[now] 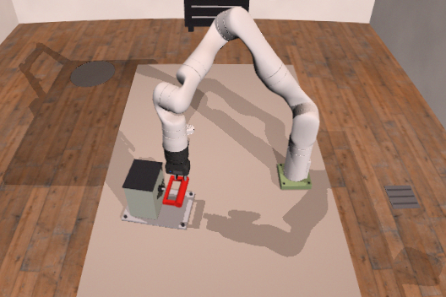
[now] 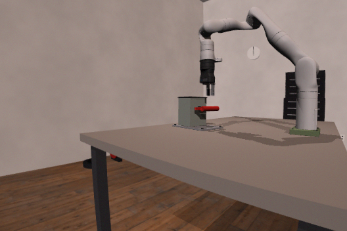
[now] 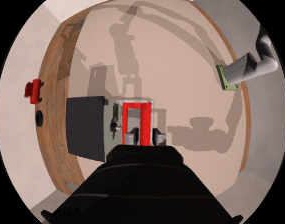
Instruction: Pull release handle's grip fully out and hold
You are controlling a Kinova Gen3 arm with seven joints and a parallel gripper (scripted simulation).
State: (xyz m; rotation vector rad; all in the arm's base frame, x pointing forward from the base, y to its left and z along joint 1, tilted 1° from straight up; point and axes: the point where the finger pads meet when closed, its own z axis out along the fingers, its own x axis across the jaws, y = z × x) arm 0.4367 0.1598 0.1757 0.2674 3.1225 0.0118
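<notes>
- My jaws point(image 2: 211, 90) hang in the air directly above the release handle's grip point(image 2: 208, 108), pointing straight down, with a visible gap between the fingertips and the red bar.
- The jaws stand partly spread and pinch nothing; no part of them touches the grip.
- The release handle's grip point(image 1: 175, 191) is a red rectangular loop projecting level from the front face of its housing point(image 1: 144, 190), its outer bar parallel to that face.
- The housing is a grey-green box with a dark top, fixed on a grey base plate point(image 1: 184, 219) bolted near the left part of the tabletop point(image 1: 239, 253).
- In the wrist view the grip point(image 3: 137, 123) appears just beyond my dark jaw body, centred ahead, with the housing point(image 3: 86, 125) to its left.
- My arm point(image 1: 277, 76) arches from its green base plate point(image 1: 282, 184) on the right of the tabletop over to the housing, the last link vertical.
- A dark cabinet point(image 1: 197, 17) stands against the far wall.
</notes>
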